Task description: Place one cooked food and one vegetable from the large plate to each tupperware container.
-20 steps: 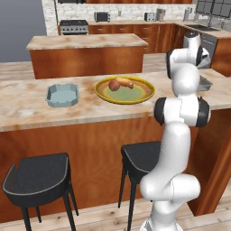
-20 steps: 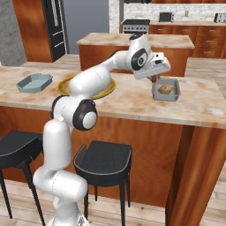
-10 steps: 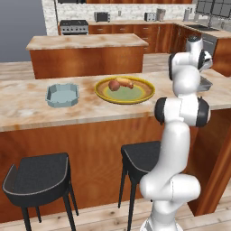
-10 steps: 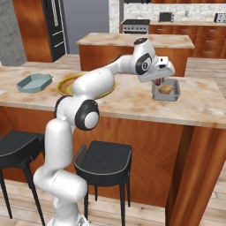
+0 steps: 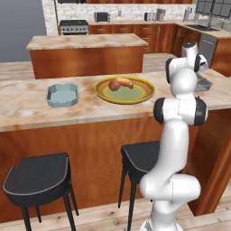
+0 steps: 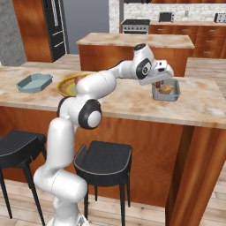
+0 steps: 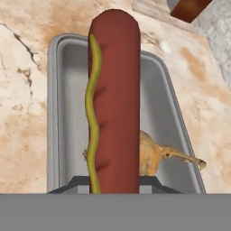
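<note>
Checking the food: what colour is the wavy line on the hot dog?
Yellow, along the red-brown hot dog; clearest in the hand view.

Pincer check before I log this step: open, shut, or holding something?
Pincer: shut on the hot dog, held over the light grey container.

Marble-topped wooden counter [image 5: 27, 108] w/ three dishes in a row: pale blue-grey squarish tray w/ cut corners [image 5: 62, 94] at left; wide round yellow-rimmed plate [image 5: 125, 90] in the middle, food pieces [image 5: 120, 84] on it; light grey rectangular tray [image 6: 166, 89] far right, well apart from the plate, a brownish knobbly item [image 7: 155, 153] inside; two black stools [image 5: 38, 176] in front, below the counter; second wooden island [image 5: 85, 54] behind.
</note>
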You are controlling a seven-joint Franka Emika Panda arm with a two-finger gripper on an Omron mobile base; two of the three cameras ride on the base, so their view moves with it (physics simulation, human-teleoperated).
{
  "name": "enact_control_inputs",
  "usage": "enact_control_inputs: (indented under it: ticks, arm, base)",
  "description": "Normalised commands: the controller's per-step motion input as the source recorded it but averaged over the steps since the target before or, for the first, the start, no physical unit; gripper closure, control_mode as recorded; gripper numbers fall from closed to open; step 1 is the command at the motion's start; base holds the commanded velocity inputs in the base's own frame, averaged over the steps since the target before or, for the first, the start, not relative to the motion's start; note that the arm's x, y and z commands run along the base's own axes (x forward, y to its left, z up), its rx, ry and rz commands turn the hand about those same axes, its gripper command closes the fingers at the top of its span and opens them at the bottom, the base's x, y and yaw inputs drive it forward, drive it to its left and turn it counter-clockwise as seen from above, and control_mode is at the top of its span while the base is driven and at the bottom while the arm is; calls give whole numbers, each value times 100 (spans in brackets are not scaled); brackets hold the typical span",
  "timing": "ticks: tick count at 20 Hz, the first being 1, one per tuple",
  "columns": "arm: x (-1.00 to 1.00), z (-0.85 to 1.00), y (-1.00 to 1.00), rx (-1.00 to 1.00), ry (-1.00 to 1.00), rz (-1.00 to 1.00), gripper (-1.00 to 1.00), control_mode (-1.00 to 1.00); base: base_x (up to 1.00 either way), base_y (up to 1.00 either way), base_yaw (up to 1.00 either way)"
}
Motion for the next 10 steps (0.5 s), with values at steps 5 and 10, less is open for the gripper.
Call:
enact_control_inputs:
  ticks: [5,10]
  arm:
    - [27,-11,-8,-1,-4,1,100,-100]
    - [25,-2,-13,0,-8,1,-100,-100]
  base:
    - [0,0,0]
    - [0,0,0]
